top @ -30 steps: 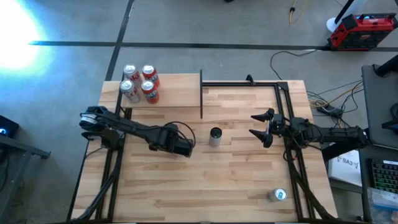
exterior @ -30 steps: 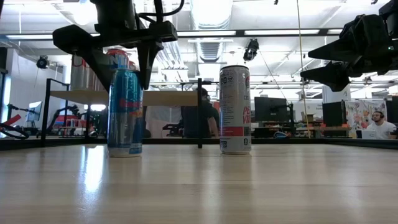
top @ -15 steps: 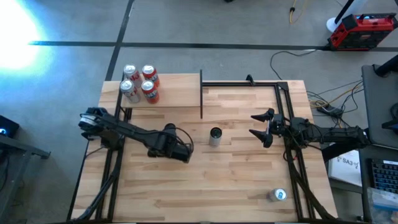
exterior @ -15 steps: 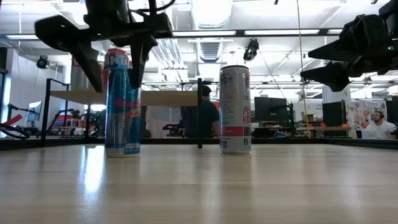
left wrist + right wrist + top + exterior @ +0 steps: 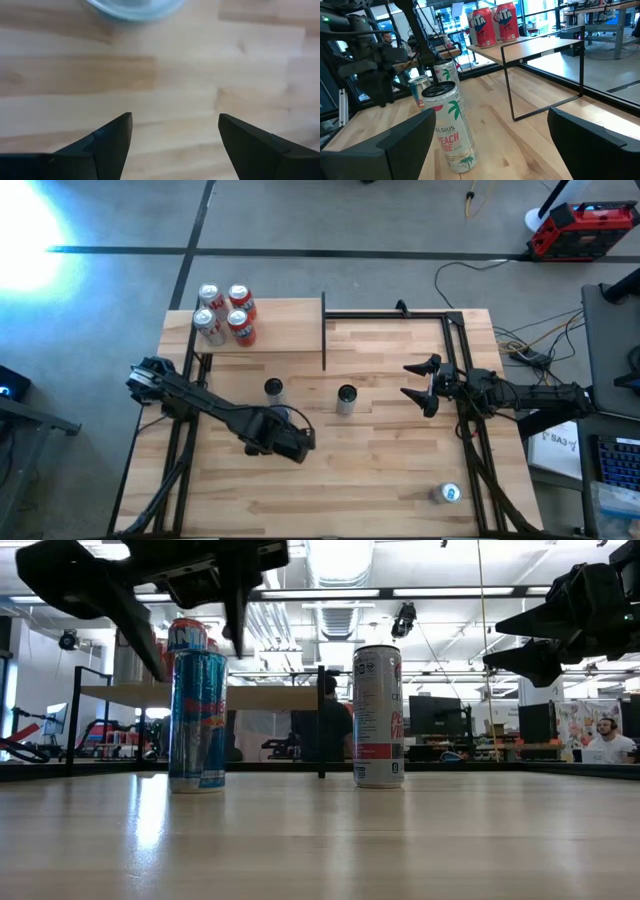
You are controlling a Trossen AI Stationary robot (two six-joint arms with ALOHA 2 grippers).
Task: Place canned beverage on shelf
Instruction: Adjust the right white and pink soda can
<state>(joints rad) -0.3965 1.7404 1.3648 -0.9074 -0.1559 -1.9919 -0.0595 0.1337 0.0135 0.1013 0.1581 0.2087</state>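
A blue can (image 5: 273, 388) stands upright on its base on the tabletop, also in the low view (image 5: 197, 710). A white can (image 5: 346, 396) stands to its right, close in the right wrist view (image 5: 451, 125). The pale wood shelf (image 5: 285, 330) with its thin black frame stands at the far left and carries several red and silver cans (image 5: 225, 313). My left gripper (image 5: 288, 442) is open and empty, above the table on the near side of the blue can; its wrist view (image 5: 175, 125) shows only the can's rim (image 5: 135, 7). My right gripper (image 5: 420, 385) is open at the right, apart from the white can.
Another can (image 5: 447, 494) sits near the table's front right corner. A black metal frame (image 5: 400, 313) runs along the far right of the table. A person (image 5: 328, 730) shows in the room behind the table. Bare tabletop (image 5: 380, 470) lies in front of the two cans.
My left gripper has drawn back from the blue can toward the table's near edge, its fingers no longer on either side of the can. The blue can stays upright where it stood.
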